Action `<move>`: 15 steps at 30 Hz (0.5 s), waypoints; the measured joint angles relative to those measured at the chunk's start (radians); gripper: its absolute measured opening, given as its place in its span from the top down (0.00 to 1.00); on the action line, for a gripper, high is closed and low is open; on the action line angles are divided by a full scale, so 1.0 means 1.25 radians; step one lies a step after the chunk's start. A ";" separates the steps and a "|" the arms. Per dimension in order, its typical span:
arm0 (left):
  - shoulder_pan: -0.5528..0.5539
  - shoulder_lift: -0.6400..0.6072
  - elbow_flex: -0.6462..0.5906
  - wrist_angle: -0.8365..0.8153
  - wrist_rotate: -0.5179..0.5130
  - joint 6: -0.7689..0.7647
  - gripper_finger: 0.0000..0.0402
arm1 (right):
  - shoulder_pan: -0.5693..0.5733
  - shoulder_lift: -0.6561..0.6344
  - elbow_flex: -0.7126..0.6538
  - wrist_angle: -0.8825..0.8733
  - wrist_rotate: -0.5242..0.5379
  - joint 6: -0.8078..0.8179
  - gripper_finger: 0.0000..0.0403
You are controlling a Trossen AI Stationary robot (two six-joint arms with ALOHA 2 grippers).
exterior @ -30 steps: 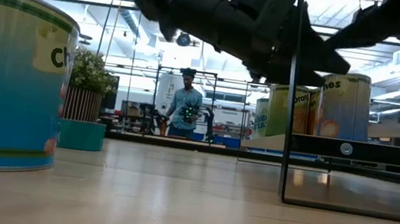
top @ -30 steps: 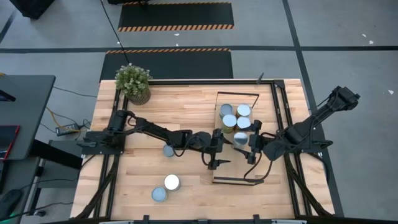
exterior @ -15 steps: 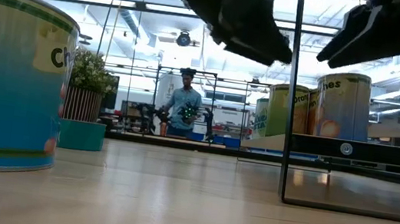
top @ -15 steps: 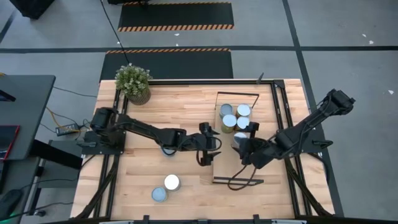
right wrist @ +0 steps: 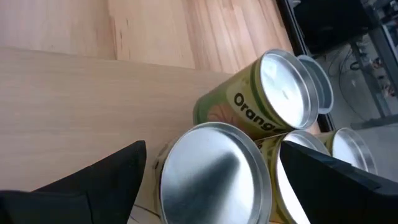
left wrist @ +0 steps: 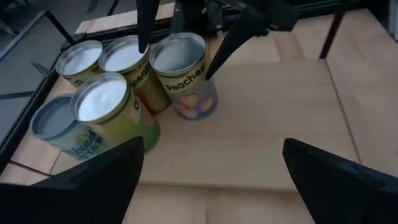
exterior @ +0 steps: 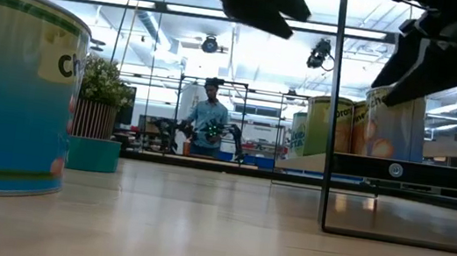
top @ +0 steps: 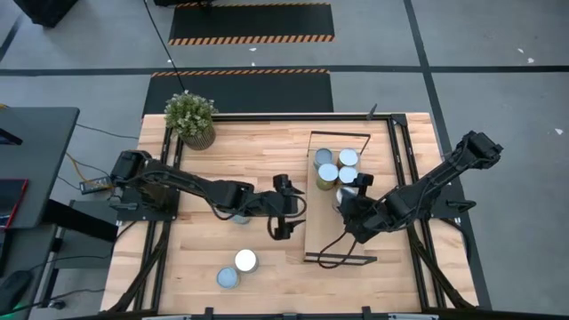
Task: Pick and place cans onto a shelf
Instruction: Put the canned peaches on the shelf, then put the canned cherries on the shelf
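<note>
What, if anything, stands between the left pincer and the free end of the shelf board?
Nothing visible does. The left pincer hangs open just beside the shelf, whose near half is bare wood. The five cans cluster at the far end, with the right pincer open over the nearest one.

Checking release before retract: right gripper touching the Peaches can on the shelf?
Apart. In the right wrist view the open right gripper has its dark fingers either side of the Peaches can, with shelf showing in the gap.
</note>
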 joint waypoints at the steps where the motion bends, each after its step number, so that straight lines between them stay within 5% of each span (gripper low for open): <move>1: -0.002 -0.006 0.000 -0.006 0.000 -0.001 0.03 | 0.001 -0.002 0.000 -0.006 -0.002 0.008 0.06; 9: -0.028 -0.055 0.000 -0.175 0.022 -0.052 0.03 | 0.001 -0.017 0.000 -0.047 -0.004 0.031 0.06; 15: -0.035 -0.089 0.001 -0.305 0.188 -0.175 0.03 | 0.008 -0.025 0.042 -0.057 -0.003 0.016 0.06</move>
